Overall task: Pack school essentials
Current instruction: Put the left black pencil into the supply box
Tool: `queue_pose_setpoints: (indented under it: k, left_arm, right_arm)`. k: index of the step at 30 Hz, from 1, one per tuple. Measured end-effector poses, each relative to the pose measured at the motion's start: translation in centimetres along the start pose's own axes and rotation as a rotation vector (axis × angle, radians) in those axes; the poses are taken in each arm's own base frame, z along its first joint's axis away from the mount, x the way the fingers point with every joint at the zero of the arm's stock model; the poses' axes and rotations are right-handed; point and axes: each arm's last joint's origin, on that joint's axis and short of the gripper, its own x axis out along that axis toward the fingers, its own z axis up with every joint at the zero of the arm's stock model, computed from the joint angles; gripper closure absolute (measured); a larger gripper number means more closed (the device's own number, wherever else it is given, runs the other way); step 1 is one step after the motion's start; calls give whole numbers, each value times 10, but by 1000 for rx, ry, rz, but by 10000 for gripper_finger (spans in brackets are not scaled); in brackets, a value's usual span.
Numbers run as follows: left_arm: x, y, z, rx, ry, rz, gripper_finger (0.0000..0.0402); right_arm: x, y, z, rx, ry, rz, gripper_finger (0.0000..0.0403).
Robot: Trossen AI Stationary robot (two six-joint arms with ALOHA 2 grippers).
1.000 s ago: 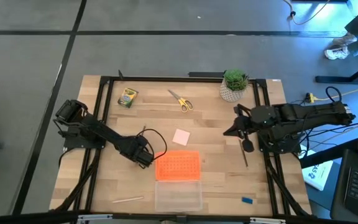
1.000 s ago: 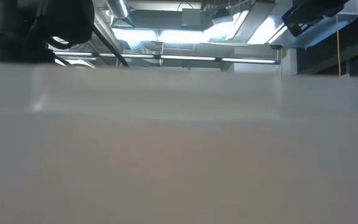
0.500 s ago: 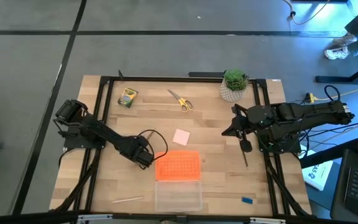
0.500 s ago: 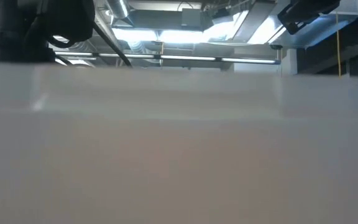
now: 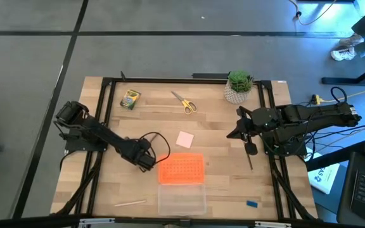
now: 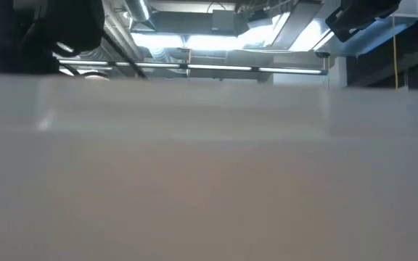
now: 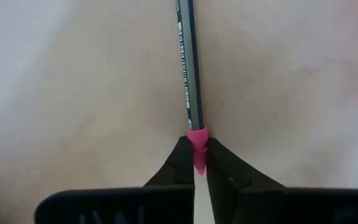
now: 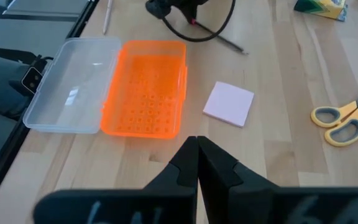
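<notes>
A grey floor [image 5: 170,57] crossed by dark seams surrounds the wooden table [image 5: 214,183], with bright ceiling lights [image 6: 216,43] overhead.

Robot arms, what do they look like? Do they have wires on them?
Both arms are black and built from chunky jointed pieces. Each ends in a gripper with two slim, dark fingers that taper to points. The left gripper has a thin black cable curling in a loop beside it. The right gripper sits on a bulkier arm with black cables bunched along it and a yellow plug near its base.
</notes>
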Motion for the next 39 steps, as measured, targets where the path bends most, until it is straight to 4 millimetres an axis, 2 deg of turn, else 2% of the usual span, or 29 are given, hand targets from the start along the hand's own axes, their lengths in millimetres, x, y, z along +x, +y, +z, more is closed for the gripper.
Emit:
queue_pose_setpoints:
  k: [9,14,19,23,34,39]
  left_arm:
    - [-31,11,-4,63,-112,-81,396]
    - [-58,7,-7,272,-180,-175,390]
    - [-93,-11,-3,492,-281,-258,391]
    - [-110,-27,-4,631,-330,-284,391]
    - [-118,-90,-20,768,-307,-335,391]
    - [-110,-113,-23,781,-306,-332,390]
  right_arm:
    - [0,1,0,-1,3,39,393]
    - [0,1,-1,0,14,51,393]
    - [0,1,-2,0,25,50,393]
    - [0,1,-2,0,24,50,393]
    - [0,1,-2,-2,22,50,393]
    - [0,4,-2,-3,26,138,393]
